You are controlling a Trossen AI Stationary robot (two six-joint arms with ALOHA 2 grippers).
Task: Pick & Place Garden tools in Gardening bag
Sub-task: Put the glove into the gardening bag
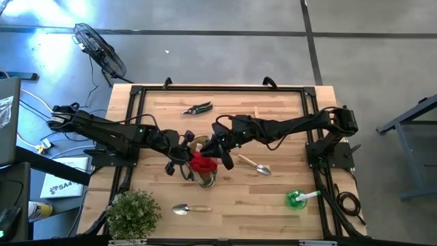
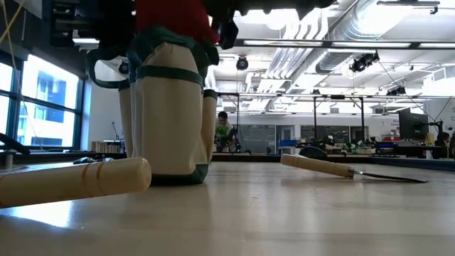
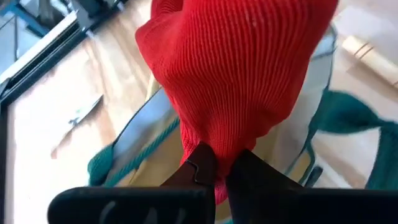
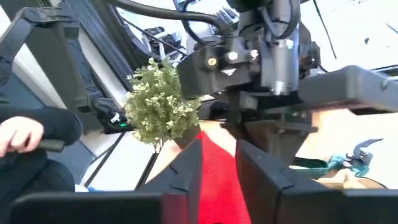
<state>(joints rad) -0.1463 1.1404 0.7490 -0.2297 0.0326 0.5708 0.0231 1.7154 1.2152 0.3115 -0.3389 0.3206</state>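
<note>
A red ribbed-knit glove (image 1: 203,164) is held over the mouth of the gardening bag (image 1: 203,176), a soft tan fabric tote with dark green trim that stands upright near the middle of the desk (image 1: 287,137). The left gripper (image 3: 216,173) is clamped on the glove's edge; the knit bulges above its dark fingers. The right gripper (image 4: 217,163) is opening around the red cloth, from the opposite side, with the glove still between its two flat fingers.

One wooden-handled trowel (image 1: 255,165) with a metal blade lies just beside the bag toward the right edge. A second trowel (image 1: 190,209) lies near the front edge. Dark-handled pruning shears (image 1: 197,108) rest near the far edge. A green-and-white piece (image 1: 300,198) sits near the front right corner, and a bushy plant (image 1: 134,212) at the front left corner.
</note>
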